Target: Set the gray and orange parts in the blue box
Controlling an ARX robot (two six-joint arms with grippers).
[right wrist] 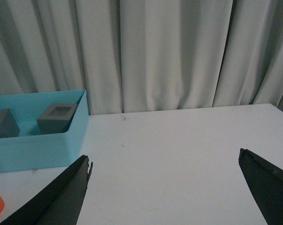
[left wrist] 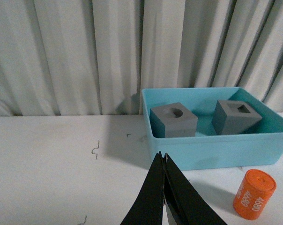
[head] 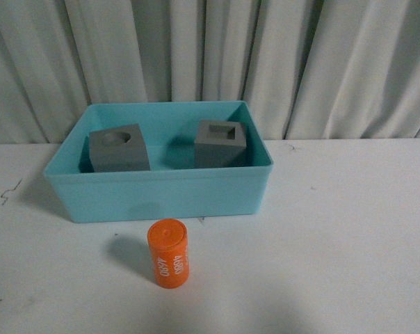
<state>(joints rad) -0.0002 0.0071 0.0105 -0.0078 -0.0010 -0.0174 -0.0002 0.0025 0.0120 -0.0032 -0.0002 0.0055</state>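
Left gripper (left wrist: 161, 159): jaws pressed together, nothing between. Right gripper (right wrist: 165, 159): jaws spread wide, only bare white table (head: 349, 229) between.

Orange cylinder (head: 168, 252): upright on table, just in front of blue box (head: 161, 198), outside it, well clear of both jaw pairs. Orange sliver at edge of right wrist view is probably the same cylinder.

Inside box: gray cube with round recess (head: 117, 148) on robot's left, gray cube with square recess (head: 220, 143) on right, apart.

Behind: pale curtain (head: 265, 56).
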